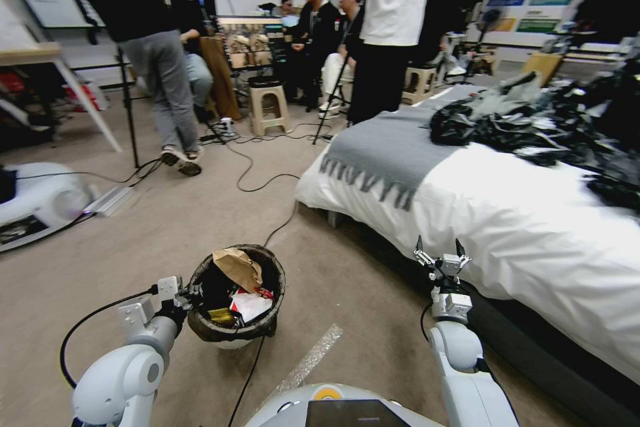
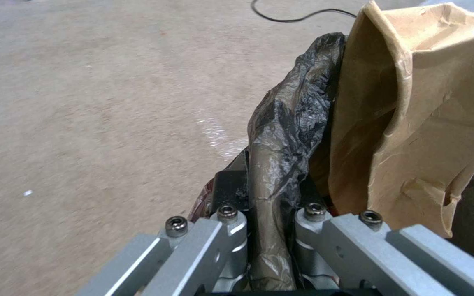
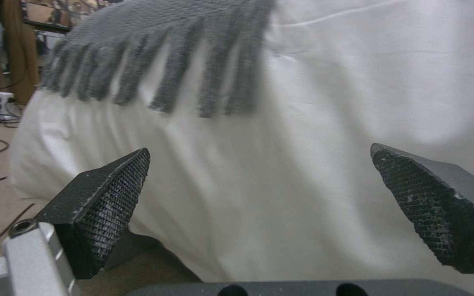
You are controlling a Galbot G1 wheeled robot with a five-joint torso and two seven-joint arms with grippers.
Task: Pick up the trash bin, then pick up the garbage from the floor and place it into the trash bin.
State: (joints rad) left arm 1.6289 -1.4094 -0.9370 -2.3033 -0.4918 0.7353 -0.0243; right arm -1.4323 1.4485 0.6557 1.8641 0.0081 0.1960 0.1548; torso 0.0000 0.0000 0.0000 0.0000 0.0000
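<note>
The trash bin [image 1: 269, 265], a small white bucket with a dark bag folded over its rim, hangs tilted just above the carpet at the lower left. My left gripper [image 1: 189, 296] is shut on its near rim; the left wrist view shows the bag-covered rim [image 2: 294, 111] pinched between the fingers [image 2: 229, 190]. Inside lies garbage: a crumpled brown paper piece [image 1: 238, 267] [image 2: 424, 115], a red-and-white wrapper [image 1: 251, 304] and something yellow [image 1: 220, 315]. My right gripper [image 1: 440, 250] is held up beside the bed, open and holding nothing, its pads [image 3: 111, 201] wide apart.
A white bed [image 1: 533, 233] with a grey fringed blanket [image 1: 393, 147] and a heap of black plastic sheeting [image 1: 533, 127] fills the right. Cables [image 1: 260, 183] cross the carpet. A clear plastic strip [image 1: 310, 360] lies near my base. A white machine [image 1: 40, 200] sits left; people and stools stand behind.
</note>
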